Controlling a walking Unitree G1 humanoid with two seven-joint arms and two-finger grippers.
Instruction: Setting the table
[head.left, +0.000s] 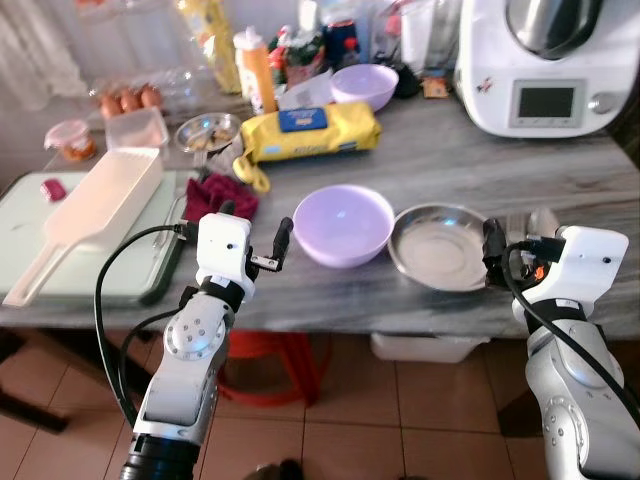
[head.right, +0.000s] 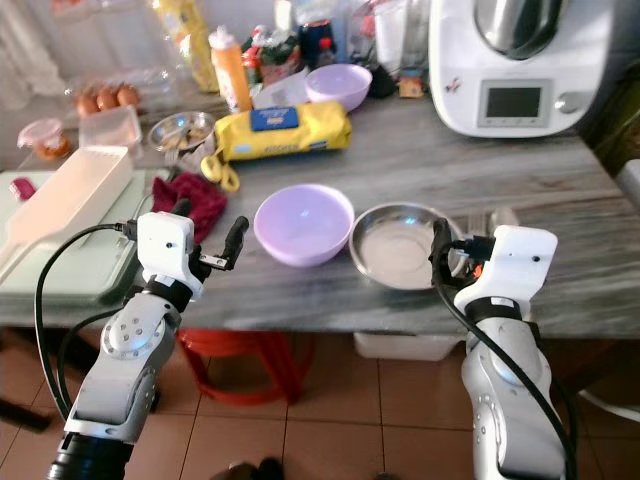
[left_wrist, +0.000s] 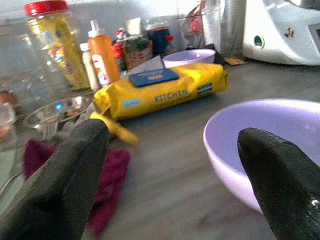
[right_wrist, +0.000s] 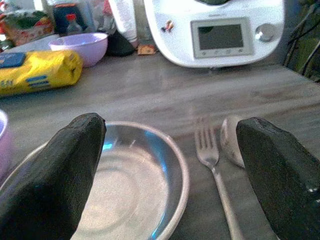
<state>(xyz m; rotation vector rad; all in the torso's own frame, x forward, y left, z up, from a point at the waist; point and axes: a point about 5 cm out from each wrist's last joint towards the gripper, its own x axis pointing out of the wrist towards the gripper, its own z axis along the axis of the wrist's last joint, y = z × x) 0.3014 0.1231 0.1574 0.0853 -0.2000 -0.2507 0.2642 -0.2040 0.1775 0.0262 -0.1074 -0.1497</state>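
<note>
While both arms reach over the near edge of the grey worktop (head.left: 560, 170), two dishes sit side by side at its front. A lilac bowl (head.left: 344, 224) lies just ahead and right of the left end effector (head.left: 255, 235), whose fingers are spread. A steel bowl (head.left: 438, 246) lies just ahead and left of the right end effector (right_wrist: 165, 165), also spread. A fork (right_wrist: 214, 165) and spoon (right_wrist: 231, 140) lie straight before it, handles pointing toward the robot, so the right arm is nearer. Bare worktop opens beyond.

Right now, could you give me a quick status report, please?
Left gripper open beside purple bowl. Right gripper open over steel plate; fork alongside. Nothing held.
</note>
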